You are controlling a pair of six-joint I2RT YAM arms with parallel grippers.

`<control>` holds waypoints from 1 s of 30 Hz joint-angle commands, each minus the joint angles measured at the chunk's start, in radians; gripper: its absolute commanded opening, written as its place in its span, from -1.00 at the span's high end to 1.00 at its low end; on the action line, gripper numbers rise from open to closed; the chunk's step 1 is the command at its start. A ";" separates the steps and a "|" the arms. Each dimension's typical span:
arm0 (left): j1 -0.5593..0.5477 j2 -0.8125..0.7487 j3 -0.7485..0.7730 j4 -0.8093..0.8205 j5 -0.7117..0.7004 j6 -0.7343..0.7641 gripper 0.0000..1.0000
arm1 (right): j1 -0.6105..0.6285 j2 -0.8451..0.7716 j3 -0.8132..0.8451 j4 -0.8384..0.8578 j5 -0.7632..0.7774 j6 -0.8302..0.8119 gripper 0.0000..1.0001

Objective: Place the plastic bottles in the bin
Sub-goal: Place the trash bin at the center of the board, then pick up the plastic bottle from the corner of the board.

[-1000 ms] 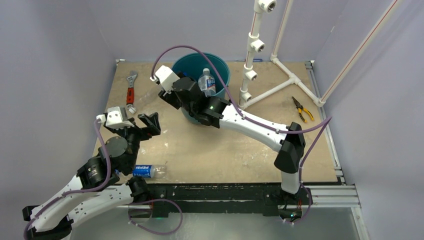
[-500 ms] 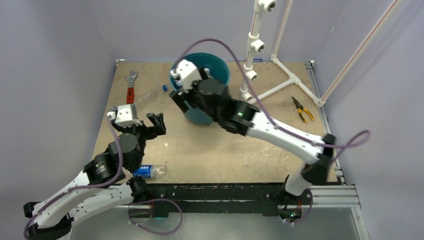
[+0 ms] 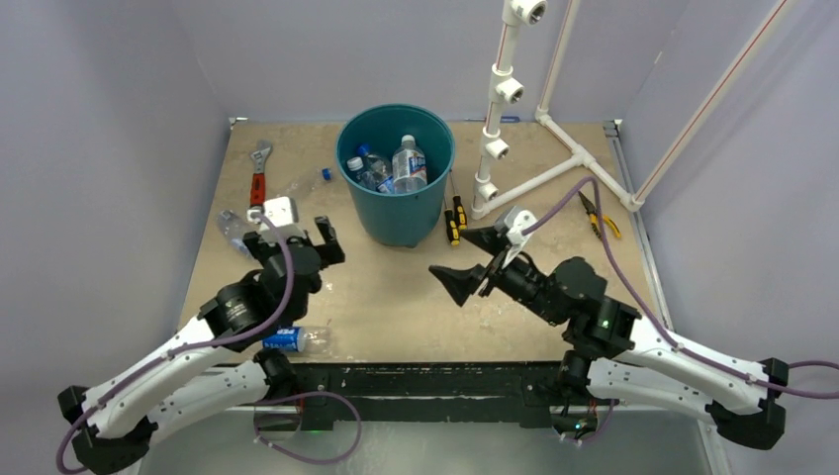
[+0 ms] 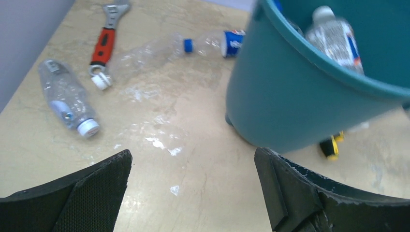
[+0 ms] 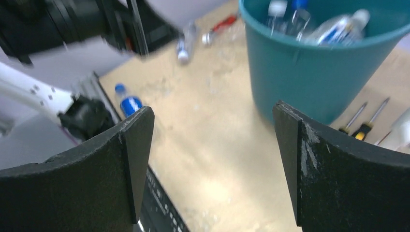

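The teal bin (image 3: 398,220) stands at the back middle with several plastic bottles (image 3: 408,163) inside. Loose bottles lie on the table: a white-capped one at the left (image 3: 232,230) (image 4: 67,99), a crushed blue-capped one (image 3: 302,183) (image 4: 145,52) by the wrench, and a blue-labelled one near the front edge (image 3: 295,338) (image 5: 128,102). My left gripper (image 3: 302,242) (image 4: 193,159) hangs open and empty over bare table, just left of the bin (image 4: 300,92). My right gripper (image 3: 467,259) (image 5: 212,113) is open and empty, near right of the bin (image 5: 300,72).
A red-handled wrench (image 3: 259,180) (image 4: 104,43) lies at the back left. Yellow-and-black screwdrivers (image 3: 455,218) (image 5: 360,128) rest at the bin's right foot. A white pipe frame (image 3: 495,129) rises at the back right, with pliers (image 3: 599,216) beside it.
My right arm has drawn back from over the bin to the near right, its jaws opening wider. My left gripper has moved down and right, closer to the bin.
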 commanded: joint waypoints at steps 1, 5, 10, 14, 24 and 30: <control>0.190 -0.021 0.008 -0.033 0.086 -0.050 -0.99 | -0.002 -0.047 -0.121 0.036 -0.057 0.109 -0.84; 0.558 0.119 0.000 0.007 0.434 0.001 -0.99 | -0.002 -0.063 -0.182 0.091 -0.092 0.120 -0.84; 0.957 0.242 -0.002 0.099 0.759 -0.058 -0.99 | -0.002 -0.066 -0.185 0.098 -0.123 0.174 -0.83; 1.061 0.333 0.004 0.139 0.682 -0.199 -0.99 | -0.002 -0.103 -0.256 0.142 -0.160 0.234 -0.82; 1.294 0.529 -0.049 0.350 0.672 -0.289 -0.99 | -0.002 -0.135 -0.372 0.242 -0.228 0.332 -0.80; 1.315 0.700 0.077 0.388 0.742 -0.141 -0.99 | -0.001 -0.164 -0.411 0.266 -0.234 0.354 -0.79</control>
